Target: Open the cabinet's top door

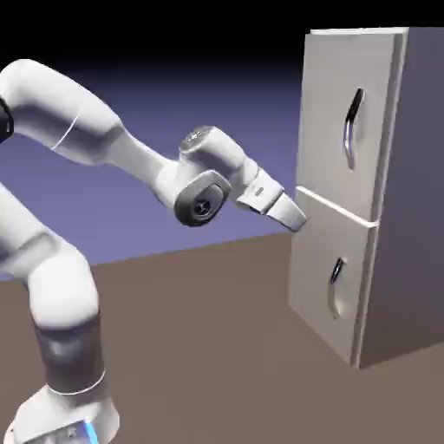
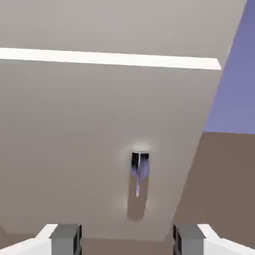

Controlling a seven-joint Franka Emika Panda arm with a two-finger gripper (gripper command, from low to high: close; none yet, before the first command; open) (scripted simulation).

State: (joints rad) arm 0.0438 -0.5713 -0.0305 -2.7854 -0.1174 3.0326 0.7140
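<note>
No readable brand or label shows on the cabinet (image 1: 334,208); the round caps on the arm (image 1: 87,113) carry small dark marks too small to read. The cabinet stands at the exterior view's right, its top door (image 1: 342,121) above the lower door (image 1: 329,269), with a bright edge (image 1: 338,207) running between them. The top door's curved handle (image 1: 352,128) is upright, well above the gripper (image 2: 127,240). The gripper points down at a slant toward the lower door, its fingertips wide apart with nothing between them. In the hand view the lower handle (image 2: 139,172) lies between and beyond the fingertips. Open room shows between the arm and the cabinet above the gripper, and brown floor (image 1: 199,329) below.
</note>
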